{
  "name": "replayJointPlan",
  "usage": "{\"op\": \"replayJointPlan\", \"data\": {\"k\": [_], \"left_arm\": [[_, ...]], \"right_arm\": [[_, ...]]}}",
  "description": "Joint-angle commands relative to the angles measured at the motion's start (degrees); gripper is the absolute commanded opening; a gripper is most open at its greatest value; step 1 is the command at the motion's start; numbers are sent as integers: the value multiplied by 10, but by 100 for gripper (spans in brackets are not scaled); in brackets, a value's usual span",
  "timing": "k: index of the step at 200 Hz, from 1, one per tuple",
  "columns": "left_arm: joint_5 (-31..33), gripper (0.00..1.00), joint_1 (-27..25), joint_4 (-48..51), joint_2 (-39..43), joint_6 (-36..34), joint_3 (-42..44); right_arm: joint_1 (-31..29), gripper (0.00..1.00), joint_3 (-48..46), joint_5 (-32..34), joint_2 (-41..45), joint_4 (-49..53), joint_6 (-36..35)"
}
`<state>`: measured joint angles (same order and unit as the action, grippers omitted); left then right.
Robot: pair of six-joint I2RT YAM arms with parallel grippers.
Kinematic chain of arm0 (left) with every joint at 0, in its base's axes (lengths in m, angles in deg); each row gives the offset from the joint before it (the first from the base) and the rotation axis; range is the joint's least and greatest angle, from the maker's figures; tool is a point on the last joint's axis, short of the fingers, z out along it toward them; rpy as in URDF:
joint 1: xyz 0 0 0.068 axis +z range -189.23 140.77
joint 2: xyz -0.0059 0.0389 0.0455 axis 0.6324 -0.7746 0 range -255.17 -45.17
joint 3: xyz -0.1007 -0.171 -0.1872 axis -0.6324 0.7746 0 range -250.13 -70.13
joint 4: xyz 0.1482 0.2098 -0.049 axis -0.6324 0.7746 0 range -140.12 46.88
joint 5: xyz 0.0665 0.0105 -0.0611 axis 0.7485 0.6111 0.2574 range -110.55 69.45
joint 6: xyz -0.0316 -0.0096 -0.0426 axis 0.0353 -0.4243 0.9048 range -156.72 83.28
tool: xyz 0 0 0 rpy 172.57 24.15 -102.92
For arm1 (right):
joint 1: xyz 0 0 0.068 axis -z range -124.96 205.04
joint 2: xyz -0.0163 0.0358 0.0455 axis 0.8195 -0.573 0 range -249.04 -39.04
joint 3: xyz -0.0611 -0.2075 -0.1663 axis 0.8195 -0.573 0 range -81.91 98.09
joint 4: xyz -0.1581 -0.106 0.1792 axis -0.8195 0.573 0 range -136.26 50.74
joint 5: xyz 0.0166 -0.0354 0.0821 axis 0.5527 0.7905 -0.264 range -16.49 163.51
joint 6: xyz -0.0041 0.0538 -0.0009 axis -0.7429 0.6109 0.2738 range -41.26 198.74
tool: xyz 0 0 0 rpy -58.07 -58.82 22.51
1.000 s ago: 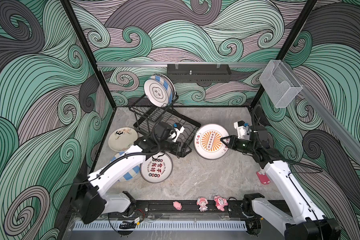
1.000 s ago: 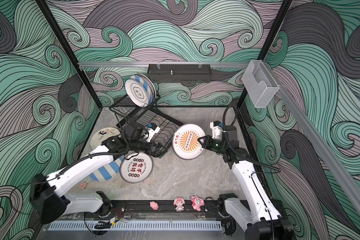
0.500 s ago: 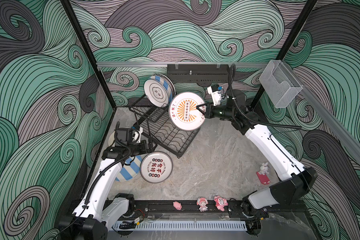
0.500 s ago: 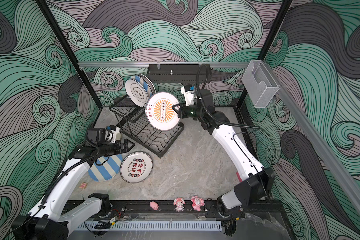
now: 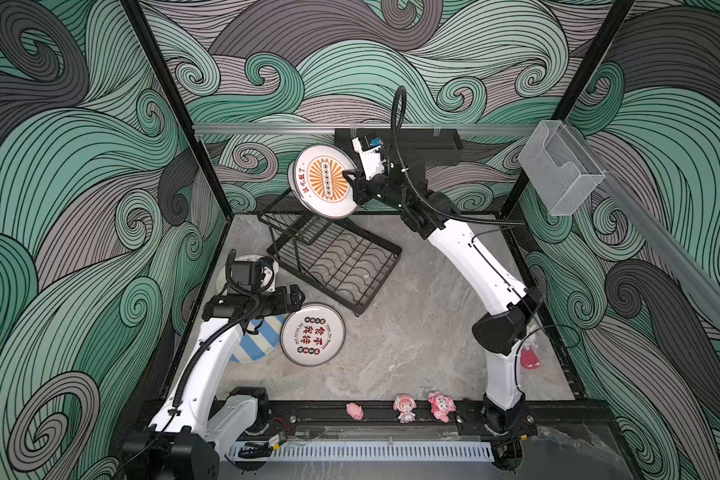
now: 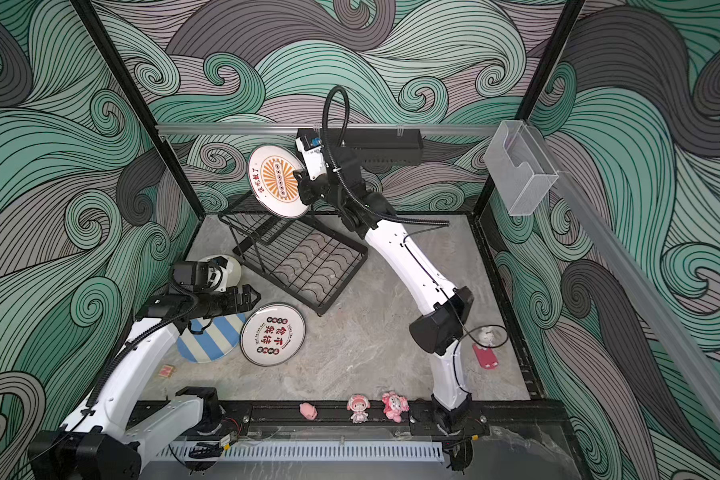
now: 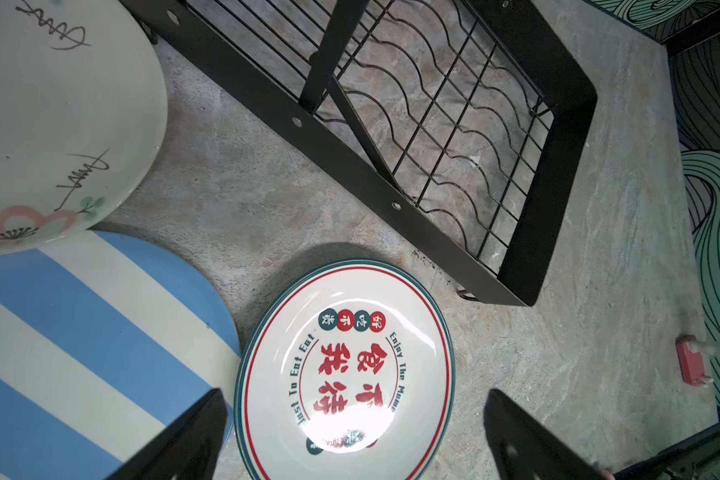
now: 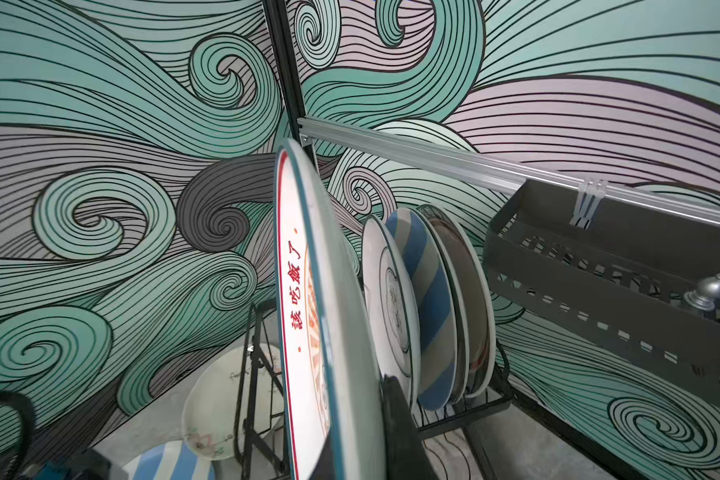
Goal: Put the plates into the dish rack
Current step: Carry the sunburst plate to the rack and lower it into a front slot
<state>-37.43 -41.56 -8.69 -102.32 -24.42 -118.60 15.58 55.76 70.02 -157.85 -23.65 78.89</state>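
R jaws clamp sunburst plate [image 5: 327,183]; L jaws apart by "Just To Eat Eat" plate [image 7: 346,374].

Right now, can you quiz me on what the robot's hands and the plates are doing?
1. True or false: the right hand grips the sunburst plate.
2. In the left wrist view, which plate shows between the open fingers of the left hand? A striped, B red-character plate, C sunburst.
3. How many pink figurines sit on the front rail?
Key: 1 true; 2 B; 3 three.
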Motion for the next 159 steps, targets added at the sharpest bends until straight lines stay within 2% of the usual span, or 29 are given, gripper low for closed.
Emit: {"op": "replayJointPlan", "data": {"k": [1, 39, 69, 159], "left_arm": [[3, 99, 2, 16, 1, -10, 0], [-8, 99, 2, 11, 2, -14, 1], [-19, 99, 2, 7, 1, -20, 3], [-27, 99, 2, 4, -3, -21, 4]], "right_arm": [[-4, 1, 36, 60, -20, -62, -28], [-13, 1, 42, 97, -54, -128, -35], [-14, 0, 38, 90, -69, -176, -39], [-24, 0, 72, 123, -134, -211, -65]]}}
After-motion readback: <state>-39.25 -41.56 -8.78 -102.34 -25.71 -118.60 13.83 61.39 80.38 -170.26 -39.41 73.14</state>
